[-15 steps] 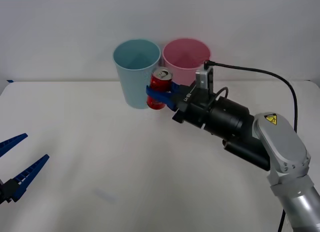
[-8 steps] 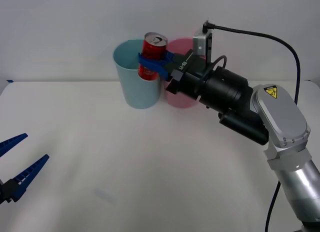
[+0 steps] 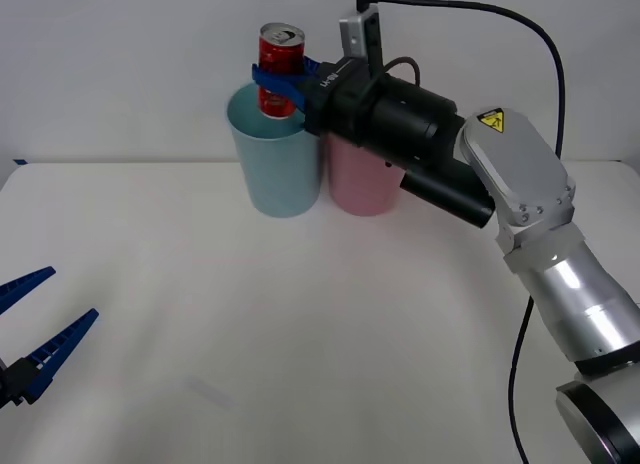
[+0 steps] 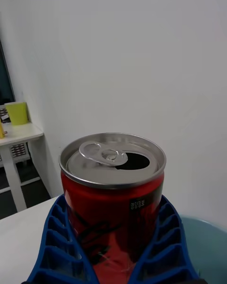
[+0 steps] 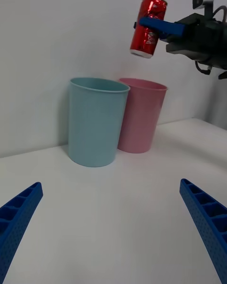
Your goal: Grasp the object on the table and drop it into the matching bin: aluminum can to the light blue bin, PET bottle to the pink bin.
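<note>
My right gripper is shut on the red aluminum can, holding it upright in the air above the rim of the light blue bin. The pink bin stands touching it on the right, partly behind my right arm. In the right wrist view the can sits between the blue ribbed fingers, its silver top and pull-tab showing, with the light blue bin's rim below. From the left wrist view the can hangs above both bins. My left gripper is open, well above the table's near left.
The white table spreads wide in front of the two bins. A white wall rises just behind them. My right arm's black forearm and its cable reach over the pink bin.
My right gripper has lifted the can from beside the bins' fronts up and to the left, until it hangs above the light blue bin. The left arm has stayed still.
</note>
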Controlling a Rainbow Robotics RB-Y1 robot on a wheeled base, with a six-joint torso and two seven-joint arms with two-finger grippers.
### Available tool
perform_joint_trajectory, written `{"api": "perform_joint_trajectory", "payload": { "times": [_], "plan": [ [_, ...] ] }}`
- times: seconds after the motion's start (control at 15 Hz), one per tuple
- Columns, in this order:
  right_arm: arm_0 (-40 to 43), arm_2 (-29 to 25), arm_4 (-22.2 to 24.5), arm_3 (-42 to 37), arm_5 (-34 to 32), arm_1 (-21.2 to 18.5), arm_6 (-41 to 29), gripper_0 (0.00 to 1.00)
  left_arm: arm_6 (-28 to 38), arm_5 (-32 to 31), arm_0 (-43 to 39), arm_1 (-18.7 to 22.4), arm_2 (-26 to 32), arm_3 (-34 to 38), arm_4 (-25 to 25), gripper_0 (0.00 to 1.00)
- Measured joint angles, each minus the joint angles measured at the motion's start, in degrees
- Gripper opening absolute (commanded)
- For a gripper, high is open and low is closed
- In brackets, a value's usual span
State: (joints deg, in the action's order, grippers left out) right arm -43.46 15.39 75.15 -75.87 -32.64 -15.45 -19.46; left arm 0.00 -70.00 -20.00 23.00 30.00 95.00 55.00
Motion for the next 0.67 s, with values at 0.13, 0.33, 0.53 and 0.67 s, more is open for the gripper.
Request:
{"api": "perform_joint_trajectory", "payload": {
  "times": [0.13,0.33,0.53,0.67],
  "plan": [
    [-3.3,0.7,0.0,4.2,1.5,0.4,0.3,0.0,0.0,0.0,0.0,0.0,0.0,0.0,0.0,1.0],
    [-7.9,1.0,0.4,10.9,3.7,2.1,1.1,0.0,0.0,0.0,0.0,0.0,0.0,0.0,0.0,1.0],
    [-10.9,3.8,0.4,14.9,10.1,3.1,1.6,0.0,0.0,0.0,0.0,0.0,0.0,0.0,0.0,1.0],
    [-12.2,6.3,0.4,16.7,14.8,3.6,1.7,0.0,0.0,0.0,0.0,0.0,0.0,0.0,0.0,1.0]
  ]
}}
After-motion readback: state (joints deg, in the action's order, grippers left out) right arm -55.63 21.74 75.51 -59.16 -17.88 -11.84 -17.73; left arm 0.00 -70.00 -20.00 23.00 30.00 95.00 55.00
